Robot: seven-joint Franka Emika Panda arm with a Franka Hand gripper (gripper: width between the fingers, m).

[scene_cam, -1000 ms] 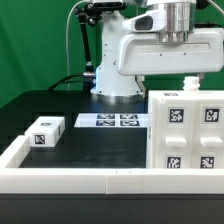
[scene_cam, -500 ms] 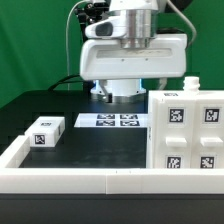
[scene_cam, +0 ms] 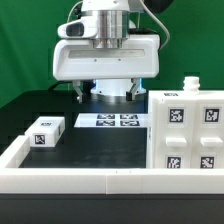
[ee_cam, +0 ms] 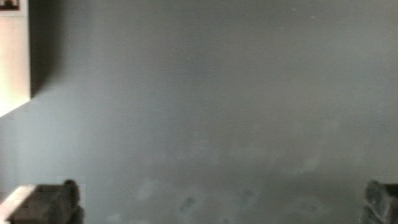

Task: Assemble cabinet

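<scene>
The exterior view takes in the whole scene: the arm (scene_cam: pixel 105 55) stands over the far middle of the black table (scene_cam: pixel 100 148), and the cabinet (scene_cam: pixel 187 135), the biggest white piece, sits upright at the exterior view's right, against the long white border rail (scene_cam: pixel 80 180) that runs along the near edge. The wrist view shows none of this. It gives only a blurred grey-dark surface, a pale strip (ee_cam: pixel 15 60) at one edge that cannot be identified, and two dark fingertips (ee_cam: pixel 45 203) at opposite corners. Those tips stand far apart with nothing between them, so the gripper (ee_cam: pixel 214 200) is spread wide and empty. The exterior view agrees: the gripper (scene_cam: pixel 110 92) hangs above the table, well apart from the cabinet, with its dark tips wide on either side. No lettering can be read anywhere. The only print is square black-and-white tags: several on the cabinet's front, several on a small white block (scene_cam: pixel 45 132) lying at the exterior view's left, and two rows on the marker board (scene_cam: pixel 108 121) flat beneath the arm. The cabinet's right side and lower edge are cut off by the frame and the rail, and a small white peg (scene_cam: pixel 189 84) rises from its top. The tag patterns on the cabinet's front are large enough to tell apart.
</scene>
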